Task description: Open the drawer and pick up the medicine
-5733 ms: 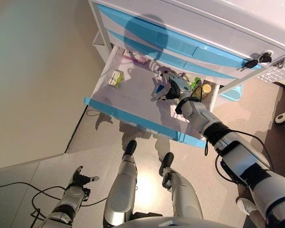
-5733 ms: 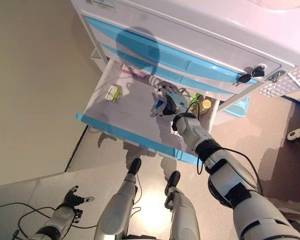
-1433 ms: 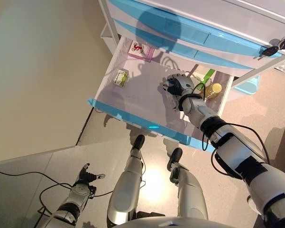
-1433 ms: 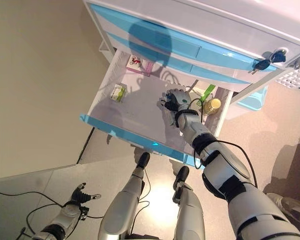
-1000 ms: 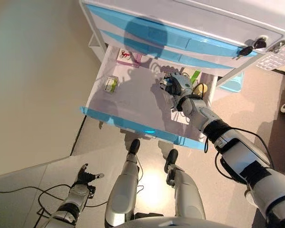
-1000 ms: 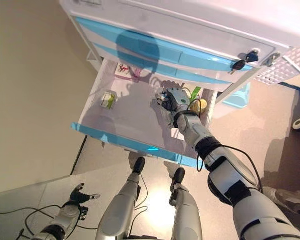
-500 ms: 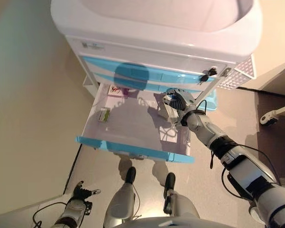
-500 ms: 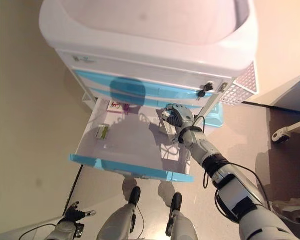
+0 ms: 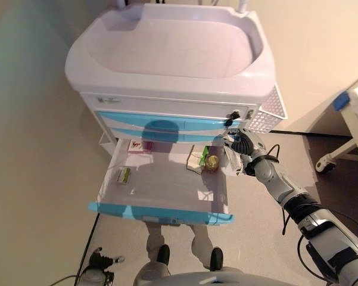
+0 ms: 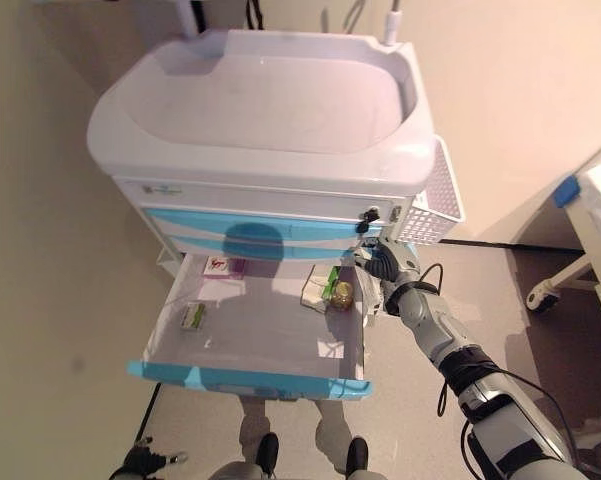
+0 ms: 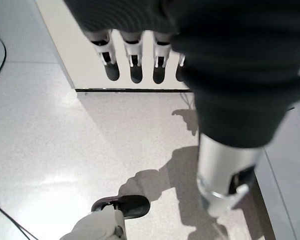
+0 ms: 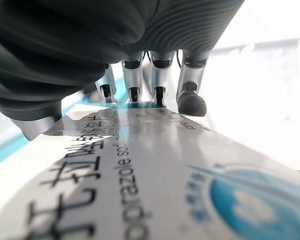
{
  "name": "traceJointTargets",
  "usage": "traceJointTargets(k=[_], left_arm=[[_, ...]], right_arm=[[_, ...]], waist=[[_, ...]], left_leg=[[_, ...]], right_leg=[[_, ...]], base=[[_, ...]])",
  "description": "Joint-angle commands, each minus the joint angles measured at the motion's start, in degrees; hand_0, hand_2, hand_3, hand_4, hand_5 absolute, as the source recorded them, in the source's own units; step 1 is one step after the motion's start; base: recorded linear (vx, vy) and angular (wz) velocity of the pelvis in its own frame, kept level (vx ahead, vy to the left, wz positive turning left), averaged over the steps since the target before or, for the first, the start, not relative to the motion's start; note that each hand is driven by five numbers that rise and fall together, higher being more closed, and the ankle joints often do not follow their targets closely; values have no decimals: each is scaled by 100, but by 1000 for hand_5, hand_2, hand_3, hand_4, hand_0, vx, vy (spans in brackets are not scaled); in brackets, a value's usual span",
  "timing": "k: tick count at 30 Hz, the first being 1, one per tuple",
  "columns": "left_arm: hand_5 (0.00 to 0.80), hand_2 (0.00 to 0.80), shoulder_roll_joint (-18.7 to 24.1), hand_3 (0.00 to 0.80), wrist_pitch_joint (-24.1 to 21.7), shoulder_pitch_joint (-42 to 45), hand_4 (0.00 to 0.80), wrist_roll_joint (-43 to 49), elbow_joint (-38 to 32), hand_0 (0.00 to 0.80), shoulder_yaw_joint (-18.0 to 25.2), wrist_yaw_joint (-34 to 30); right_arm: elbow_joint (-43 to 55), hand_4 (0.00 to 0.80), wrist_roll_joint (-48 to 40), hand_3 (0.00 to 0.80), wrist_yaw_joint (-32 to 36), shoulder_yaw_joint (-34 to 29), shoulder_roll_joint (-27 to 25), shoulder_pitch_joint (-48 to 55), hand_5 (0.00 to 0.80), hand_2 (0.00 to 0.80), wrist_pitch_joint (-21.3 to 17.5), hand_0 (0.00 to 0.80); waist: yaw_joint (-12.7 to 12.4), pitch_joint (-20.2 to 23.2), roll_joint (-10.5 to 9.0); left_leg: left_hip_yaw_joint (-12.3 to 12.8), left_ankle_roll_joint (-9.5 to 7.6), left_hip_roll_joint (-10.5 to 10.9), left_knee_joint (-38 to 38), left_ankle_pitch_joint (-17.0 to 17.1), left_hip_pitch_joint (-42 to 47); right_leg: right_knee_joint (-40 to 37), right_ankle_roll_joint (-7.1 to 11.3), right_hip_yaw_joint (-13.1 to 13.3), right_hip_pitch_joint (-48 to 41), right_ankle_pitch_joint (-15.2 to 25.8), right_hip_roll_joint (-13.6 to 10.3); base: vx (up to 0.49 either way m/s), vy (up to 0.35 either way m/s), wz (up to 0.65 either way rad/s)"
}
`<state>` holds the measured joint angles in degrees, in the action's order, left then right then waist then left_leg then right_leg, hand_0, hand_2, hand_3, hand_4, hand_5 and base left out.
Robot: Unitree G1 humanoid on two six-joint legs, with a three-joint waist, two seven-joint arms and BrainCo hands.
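- While our left hand (image 11: 140, 60) hung idle low by the floor with its fingers straight and empty, nothing on that side needed attention.
- Further right, the drawer (image 9: 161, 208) of the medical cart (image 9: 167, 53) stood pulled out, and inside we saw a small green box (image 9: 124, 175), a pink packet (image 9: 140, 146), a white-and-green box (image 9: 198, 158) and a small amber bottle (image 9: 212, 161).
- At the drawer's right edge, our right hand (image 9: 243, 144) had its fingers curled round a white medicine box (image 12: 154, 175), held above the drawer's right wall, just under the cart's key lock (image 9: 231, 117).
- We judged the pick as good as made; to finish well we should keep the grip steady and lift the box clear of the drawer wall without knocking the white side basket (image 9: 268, 113).
- From the head views the box was mostly hidden by the fingers, and the wrist view cut off its edges, so we could not tell how securely the thumb sat.
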<state>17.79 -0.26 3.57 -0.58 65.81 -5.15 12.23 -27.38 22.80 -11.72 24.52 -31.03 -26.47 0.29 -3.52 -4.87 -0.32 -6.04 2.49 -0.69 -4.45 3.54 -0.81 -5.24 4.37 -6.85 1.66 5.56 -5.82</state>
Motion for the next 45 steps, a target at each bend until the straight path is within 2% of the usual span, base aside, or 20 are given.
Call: traceJointTargets(k=[1,7,16,23,32,45], left_arm=[[0,0,128,0,65,-148,0,405,514,0,124,-9],[0,0,76,0,153,-25,0,553,610,0,320,-34],[0,0,-15,0,190,69,0,656,629,0,343,-44],[0,0,-68,0,235,92,0,697,626,0,335,-96],[0,0,-40,0,266,130,0,718,586,0,313,-135],[0,0,59,0,314,88,0,728,591,0,298,-93]], right_arm=[[563,800,-159,800,3,-274,-127,115,800,800,-272,800],[1163,800,-187,800,85,-720,-234,754,800,800,-327,800],[1558,800,-286,800,21,-1155,-255,1200,800,800,-362,800],[1717,800,-872,800,-199,-1703,-148,1432,800,800,-370,800],[1785,800,-1127,800,-404,-2137,-290,1334,800,800,-336,800],[1862,800,-1267,800,-648,-2339,-477,927,800,800,-302,800]], waist=[[-50,230,-139],[27,395,-87],[94,489,-70],[190,522,-83],[211,474,-166],[158,303,-292]], left_leg=[[-170,-139,250,47,-4,-281],[-139,-127,202,41,-81,-57],[-109,-125,166,41,-157,86],[-53,-127,139,43,-206,147],[-9,-150,127,50,-250,201],[-19,-160,138,9,-190,8]], right_leg=[[271,309,-173,16,-201,-24],[255,289,-178,-220,-289,-5],[221,272,-138,-350,-341,13],[215,261,-83,-376,-367,30],[234,259,-8,-374,-382,55],[184,285,10,-173,-285,66]], base=[[32,-14,-1],[57,-23,-2],[18,-6,0],[0,0,0],[15,3,-2],[-1,1,0]])
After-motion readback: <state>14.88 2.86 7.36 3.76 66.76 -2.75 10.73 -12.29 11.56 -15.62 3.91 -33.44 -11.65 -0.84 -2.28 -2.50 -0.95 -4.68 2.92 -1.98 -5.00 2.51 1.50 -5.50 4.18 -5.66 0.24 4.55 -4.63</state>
